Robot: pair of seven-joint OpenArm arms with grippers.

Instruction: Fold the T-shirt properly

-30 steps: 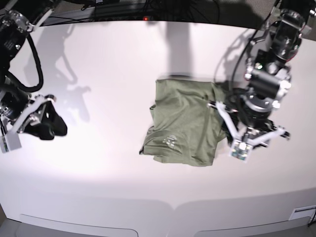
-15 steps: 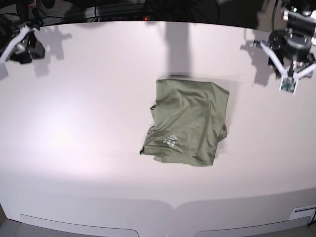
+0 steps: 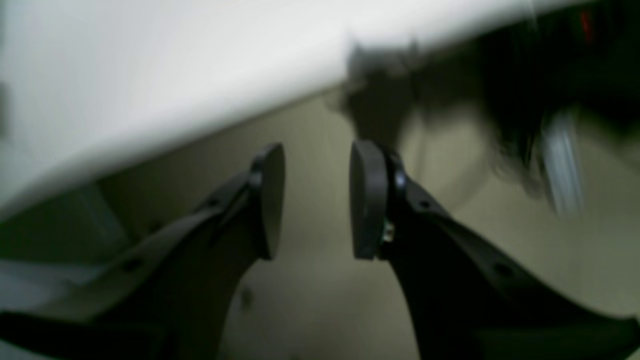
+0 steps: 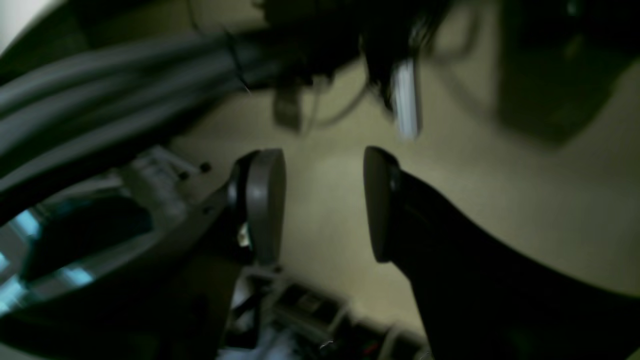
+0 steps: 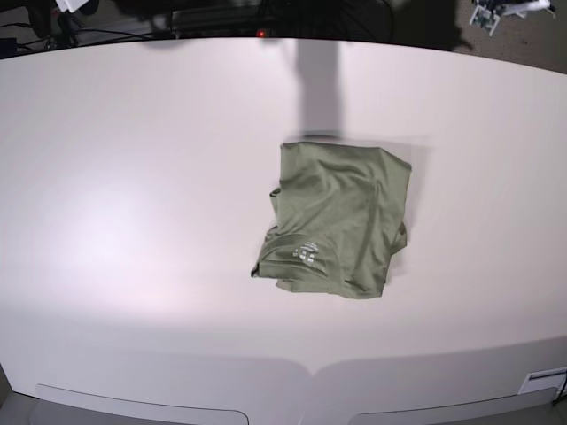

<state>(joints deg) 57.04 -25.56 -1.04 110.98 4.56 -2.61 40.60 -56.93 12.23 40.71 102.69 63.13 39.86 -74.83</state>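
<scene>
The sage-green T-shirt (image 5: 337, 217) lies folded into a rough rectangle on the white table (image 5: 133, 177), right of centre, with a small pale printed mark (image 5: 304, 252) near its lower left. Both arms are pulled back beyond the table's far edge, well away from the shirt. Only a bit of the left arm (image 5: 498, 12) shows at the top right of the base view. My left gripper (image 3: 315, 200) is open and empty, off the table's edge (image 3: 150, 85). My right gripper (image 4: 322, 202) is open and empty over the floor. The shirt is not in either wrist view.
Dark cables and equipment (image 5: 221, 13) run along the table's far edge. In the right wrist view, grey cables (image 4: 100, 55) and stand parts (image 4: 75, 240) lie near the gripper. A curved seam (image 5: 310, 367) marks the table's front.
Both arms have drawn back from the table: the left arm left the shirt's right edge and went to the far right corner, the right arm went to the far left. The shirt stayed still.
</scene>
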